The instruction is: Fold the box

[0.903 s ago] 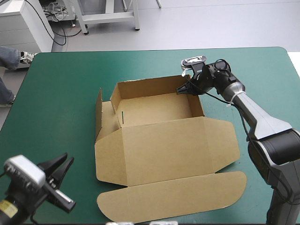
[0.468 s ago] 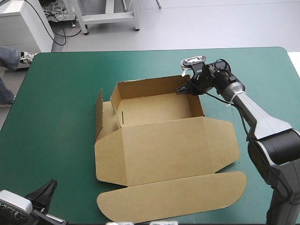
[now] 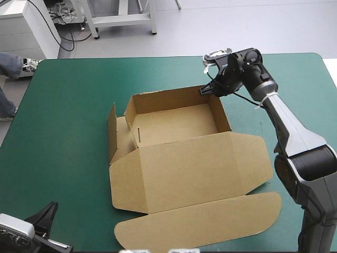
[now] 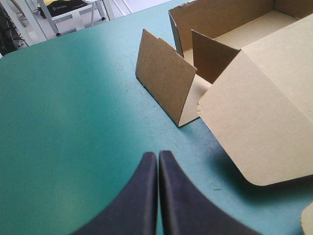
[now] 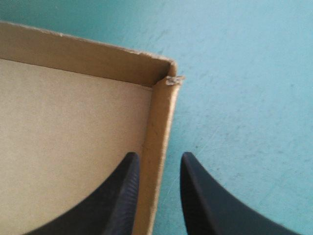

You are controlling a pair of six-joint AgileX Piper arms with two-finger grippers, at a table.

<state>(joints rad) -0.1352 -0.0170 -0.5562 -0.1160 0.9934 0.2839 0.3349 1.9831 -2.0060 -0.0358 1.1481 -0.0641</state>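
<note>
The brown box (image 3: 184, 158) lies mid-table as an open tray, its lid flat toward the near edge and a rounded flap at the front. Its left side flap (image 3: 111, 126) stands upright. My right gripper (image 3: 206, 89) is at the tray's far right corner. In the right wrist view its fingers (image 5: 122, 196) straddle the box's right wall (image 5: 159, 122), partly open. My left gripper (image 3: 48, 211) hovers at the near left corner, away from the box. In the left wrist view that gripper (image 4: 158, 155) is shut and empty, with the upright flap (image 4: 164, 81) ahead of it.
Bare teal-green cover (image 3: 68, 105) stretches left of the box and along the far edge. The table's right edge (image 3: 329, 68) lies beyond the right arm.
The left gripper dropped back toward the near left corner and now barely shows. The right gripper rose a little at the corner, and the box shifted slightly toward the near right.
</note>
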